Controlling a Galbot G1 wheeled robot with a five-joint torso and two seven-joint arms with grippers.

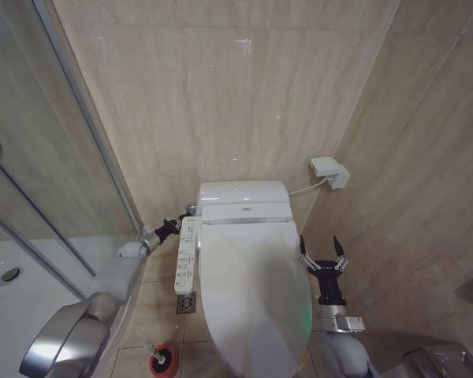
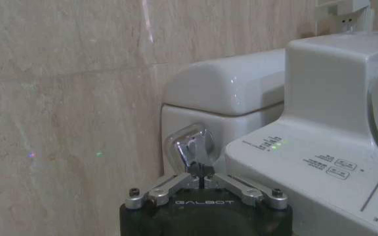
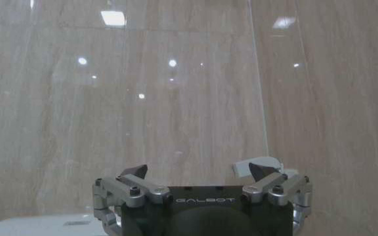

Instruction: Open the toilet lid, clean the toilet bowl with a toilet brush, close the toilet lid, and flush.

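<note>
The glossy white toilet lid (image 1: 252, 291) lies closed, hiding the toilet bowl. My left gripper (image 1: 180, 221) reaches to the left side of the tank (image 1: 243, 201). In the left wrist view the left gripper (image 2: 202, 172) is shut, its tips touching the lower end of the chrome flush lever (image 2: 190, 147). To the right of the lid my right gripper (image 1: 323, 250) hangs open and holds nothing; the right wrist view has it (image 3: 199, 172) facing the tiled wall. The toilet brush (image 1: 152, 349) stands in its red holder (image 1: 164, 361) on the floor, left of the toilet.
A white control panel (image 1: 187, 256) juts from the seat's left side. A floor drain (image 1: 186, 302) sits beneath it. The glass shower door (image 1: 55, 157) and white shower tray (image 1: 16, 299) bound the left. A wall socket (image 1: 329, 171) sits right of the tank.
</note>
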